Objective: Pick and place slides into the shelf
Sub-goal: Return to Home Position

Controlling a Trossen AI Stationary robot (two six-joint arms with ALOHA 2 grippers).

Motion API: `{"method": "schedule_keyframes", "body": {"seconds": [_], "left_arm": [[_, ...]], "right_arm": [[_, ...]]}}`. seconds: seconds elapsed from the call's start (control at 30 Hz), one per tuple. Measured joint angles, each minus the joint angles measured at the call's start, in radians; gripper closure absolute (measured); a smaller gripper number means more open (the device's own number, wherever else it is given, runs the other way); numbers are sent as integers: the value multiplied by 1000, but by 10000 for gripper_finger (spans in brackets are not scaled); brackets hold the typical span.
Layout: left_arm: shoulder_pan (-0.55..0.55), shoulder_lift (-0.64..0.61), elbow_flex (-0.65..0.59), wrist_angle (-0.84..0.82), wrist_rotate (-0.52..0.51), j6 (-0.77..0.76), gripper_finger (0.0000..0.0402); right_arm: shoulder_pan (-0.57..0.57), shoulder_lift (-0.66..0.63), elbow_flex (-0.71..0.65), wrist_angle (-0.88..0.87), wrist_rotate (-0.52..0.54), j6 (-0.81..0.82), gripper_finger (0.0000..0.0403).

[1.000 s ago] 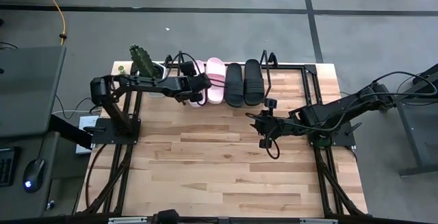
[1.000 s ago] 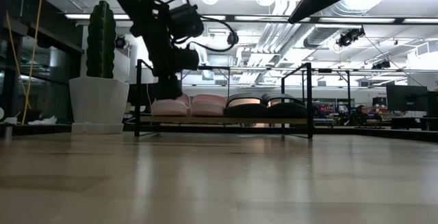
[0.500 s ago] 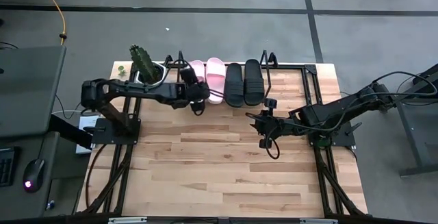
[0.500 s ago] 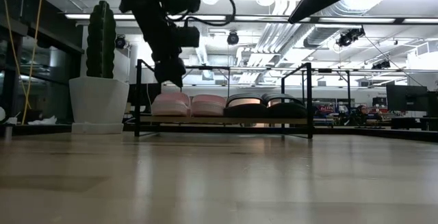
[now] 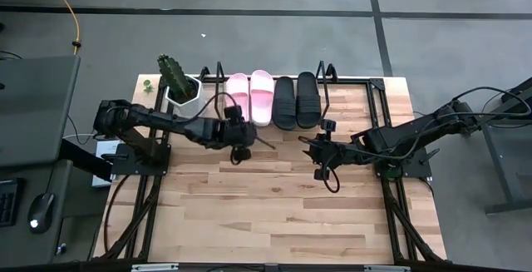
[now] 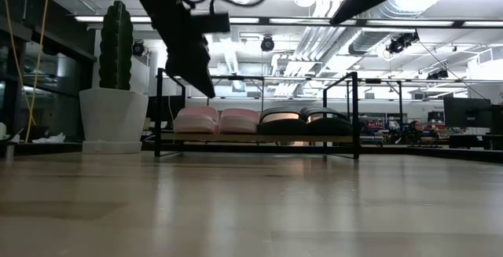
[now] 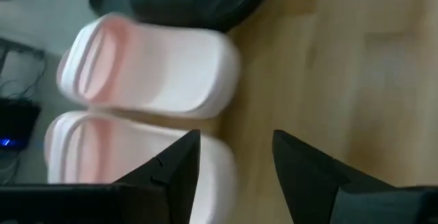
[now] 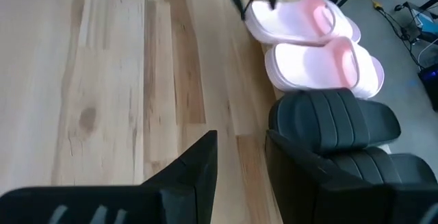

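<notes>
Left gripper [image 7: 236, 136] part open, empty, just off the shelf [image 5: 326, 85]; four slides [image 5: 285, 101] lined up inside. Lift high, draw away slow, keep off its wires. Right gripper [image 8: 241, 138] parted, empty, waiting well apart.

You've got a cactus [image 5: 172, 72] in its white pot [image 6: 108, 119] on the wooden table's [image 5: 274, 205] back left corner, a yellow cable [image 5: 66, 6] across the floor, and a mouse [image 5: 39, 211] on the side desk [image 5: 29, 106].

Four slides [image 5: 262, 97] sit side by side on the shelf [image 6: 355, 115].
</notes>
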Motion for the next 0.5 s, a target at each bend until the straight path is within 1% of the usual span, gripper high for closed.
{"method": "schedule_keyframes", "body": {"seconds": [0.2, 0.37, 0.5], "left_arm": [[-128, -26, 39, -7, 0, -85, 232], [-246, -56, 96, -7, 0, -162, 232], [-342, -76, 147, -16, 0, -193, 232]], "right_arm": [[0, 0, 0, 65, 4, 0, 288], [0, 0, 0, 79, 5, 0, 288], [0, 0, 0, 85, 6, -24, 288]]}}
